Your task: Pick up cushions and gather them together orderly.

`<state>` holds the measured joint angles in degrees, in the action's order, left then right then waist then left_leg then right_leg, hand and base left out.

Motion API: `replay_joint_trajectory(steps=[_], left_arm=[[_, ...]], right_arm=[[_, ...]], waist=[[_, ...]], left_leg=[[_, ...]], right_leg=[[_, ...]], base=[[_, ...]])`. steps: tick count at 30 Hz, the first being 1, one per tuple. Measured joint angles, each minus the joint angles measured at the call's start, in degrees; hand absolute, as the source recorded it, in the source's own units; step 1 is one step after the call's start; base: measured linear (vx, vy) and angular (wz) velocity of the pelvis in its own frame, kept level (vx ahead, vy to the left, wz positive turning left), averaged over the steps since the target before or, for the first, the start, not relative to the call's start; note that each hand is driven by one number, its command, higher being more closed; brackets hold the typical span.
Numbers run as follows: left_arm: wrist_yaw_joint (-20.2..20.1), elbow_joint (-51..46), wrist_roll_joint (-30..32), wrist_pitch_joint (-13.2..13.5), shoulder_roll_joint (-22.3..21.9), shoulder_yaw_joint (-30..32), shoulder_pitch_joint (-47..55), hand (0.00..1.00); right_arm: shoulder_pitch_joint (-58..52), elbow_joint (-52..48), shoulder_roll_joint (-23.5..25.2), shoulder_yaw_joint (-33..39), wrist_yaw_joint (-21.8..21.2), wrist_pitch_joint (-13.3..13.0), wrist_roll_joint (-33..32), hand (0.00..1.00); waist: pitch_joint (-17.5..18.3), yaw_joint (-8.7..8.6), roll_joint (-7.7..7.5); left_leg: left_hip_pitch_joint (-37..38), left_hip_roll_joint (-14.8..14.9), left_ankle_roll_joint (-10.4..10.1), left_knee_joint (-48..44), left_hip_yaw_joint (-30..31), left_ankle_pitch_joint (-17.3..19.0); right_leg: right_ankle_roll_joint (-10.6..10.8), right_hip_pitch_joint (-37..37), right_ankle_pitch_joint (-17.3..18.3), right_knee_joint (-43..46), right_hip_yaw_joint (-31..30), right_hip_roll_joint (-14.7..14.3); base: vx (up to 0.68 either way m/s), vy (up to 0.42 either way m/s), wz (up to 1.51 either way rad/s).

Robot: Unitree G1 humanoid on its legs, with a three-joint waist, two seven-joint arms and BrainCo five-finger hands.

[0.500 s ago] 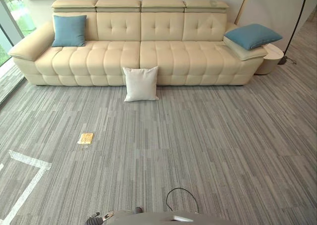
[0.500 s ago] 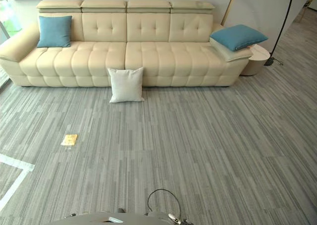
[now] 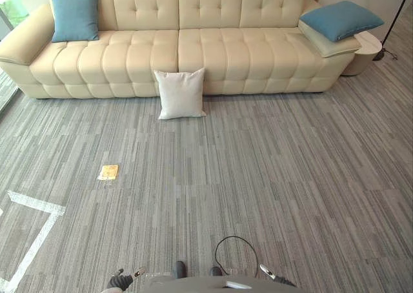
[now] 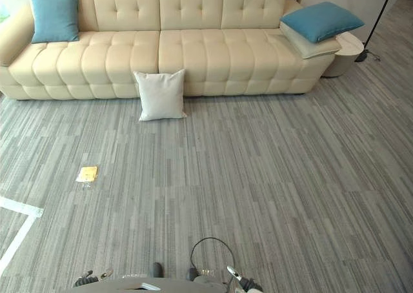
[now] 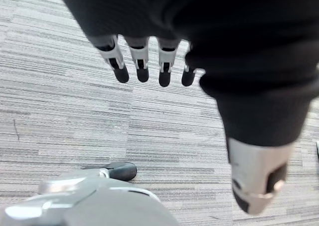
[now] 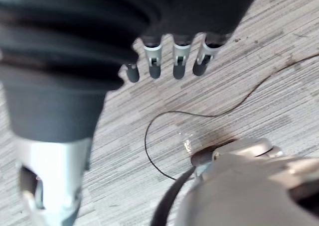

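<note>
Cushions were scattered three ways and nothing had been gathered yet. The white cushion [image 3: 181, 93] stood on the carpet [image 3: 271, 177] in the upper middle of the frame, propped upright against the front of the cream sofa [image 3: 213, 48], so the sofa base was what kept it on edge. The upright blue cushion [image 3: 75, 17] sat in the upper left, on the seat and leaning back into the backrest. The flat blue cushion [image 3: 341, 19] lay in the upper right, resting tilted on top of the armrest [image 3: 328, 45], just beside a round side table [image 3: 369, 44].

All three were well apart from the robot, with a wide stretch of carpet between. That would explain the hands. The left hand [image 5: 141, 61] hung over bare carpet with fingers straight and loosely spread, thumb off to one side, holding nothing. The right hand [image 6: 153, 61] matched it: fingers straight in a row, empty, also over carpet. Both showed at the bottom edge of the head views, low and idle.

A small yellow card [image 3: 108, 171] lay on the carpet at middle left, off any straight line to the white cushion.

By my read this was the approach step. The white one looked the likely first pick, being the nearest and the one on the floor.
</note>
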<state>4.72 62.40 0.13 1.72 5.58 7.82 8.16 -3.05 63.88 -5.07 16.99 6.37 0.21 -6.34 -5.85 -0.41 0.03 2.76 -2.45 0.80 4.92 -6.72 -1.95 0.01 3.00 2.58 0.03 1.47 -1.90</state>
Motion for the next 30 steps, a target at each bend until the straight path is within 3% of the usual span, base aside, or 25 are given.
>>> replay_joint_trajectory(steps=[9,14,17,21,22,23,26,28,30], left_arm=[[0.0,0.0,0.0,0.1,0.1,0.0,-0.2,0.00],[0.1,-0.2,-0.1,0.1,0.4,1.2,-0.9,0.00],[0.1,-0.5,-0.1,0.1,0.3,2.3,-1.8,0.00],[0.5,-1.7,-1.4,0.1,-0.6,2.9,-1.9,0.00],[0.5,-1.9,-1.6,0.1,-0.7,2.9,-1.9,0.00],[0.8,-3.2,-3.0,0.3,-1.1,3.5,-1.9,0.00],[0.9,-3.5,-4.0,0.6,-1.1,5.3,-2.3,0.00],[1.0,-3.6,-4.4,0.6,-1.1,5.9,-2.7,0.00],[1.0,-4.5,-4.4,0.6,-2.1,6.4,-4.1,0.00]], right_arm=[[0.4,0.0,0.0,0.0,0.0,0.0,0.1,0.00],[1.0,-0.2,0.5,0.0,0.0,0.0,0.1,0.00],[1.2,-2.7,2.2,0.0,0.0,0.0,0.0,0.00],[0.8,-7.1,3.9,0.9,0.0,0.0,-0.5,0.00],[0.7,-7.4,3.9,1.2,0.0,0.0,-0.6,0.00],[-0.5,-10.5,4.5,1.7,0.0,-0.2,-2.3,0.00],[-1.6,-13.5,5.1,2.0,0.0,-0.5,-3.6,0.00],[-1.7,-13.8,6.1,3.1,0.0,-0.6,-3.6,0.00],[-1.4,-14.1,6.4,4.7,0.0,-1.3,-4.4,0.00]], waist=[[-0.4,0.04,-0.27],[-1.4,0.65,-1.39],[-2.1,1.68,-1.73],[-3.2,2.36,-0.62],[-3.3,2.39,-0.47],[-3.6,2.30,-0.34],[-4.0,2.15,-0.91],[-4.0,1.82,-1.13],[-4.1,1.64,-1.05]], left_leg=[[-0.8,0.0,0.1,0.0,-1.1,1.1],[-1.8,0.0,0.5,-0.4,-1.8,1.5],[-3.3,0.1,0.9,-3.1,-3.7,3.8],[-6.5,1.8,2.1,-14.6,-6.1,13.3],[-6.5,2.0,2.4,-15.5,-6.1,13.9],[-6.1,2.2,2.7,-18.9,-5.8,16.9],[-4.1,2.2,3.4,-23.3,-5.1,21.2],[-1.5,2.5,3.2,-22.6,-3.9,22.5],[3.0,3.1,2.6,-18.5,-2.2,22.9]], right_leg=[[0.4,-0.6,-0.2,-1.2,-0.9,0.0],[0.5,-1.8,-0.2,-0.5,-1.4,0.1],[1.5,-3.5,0.5,1.3,-2.8,0.2],[4.7,-8.6,5.8,15.5,-2.2,0.5],[4.8,-9.7,6.4,18.7,-1.9,0.5],[3.7,-16.3,7.9,33.6,1.2,1.7],[2.5,-22.8,9.7,50.4,3.4,5.0],[2.8,-24.6,11.9,52.8,5.4,5.9],[3.1,-28.7,13.2,47.6,10.8,5.6]], base=[[-0.01,-0.002,-0.06],[0.07,0.003,-0.07],[0.08,0.032,-0.32],[0.06,0.050,-0.31],[0.10,0.095,-0.11],[0.15,0.104,-0.03],[0.24,0.097,0.05],[0.35,0.035,0.27],[0.48,-0.003,0.37]])
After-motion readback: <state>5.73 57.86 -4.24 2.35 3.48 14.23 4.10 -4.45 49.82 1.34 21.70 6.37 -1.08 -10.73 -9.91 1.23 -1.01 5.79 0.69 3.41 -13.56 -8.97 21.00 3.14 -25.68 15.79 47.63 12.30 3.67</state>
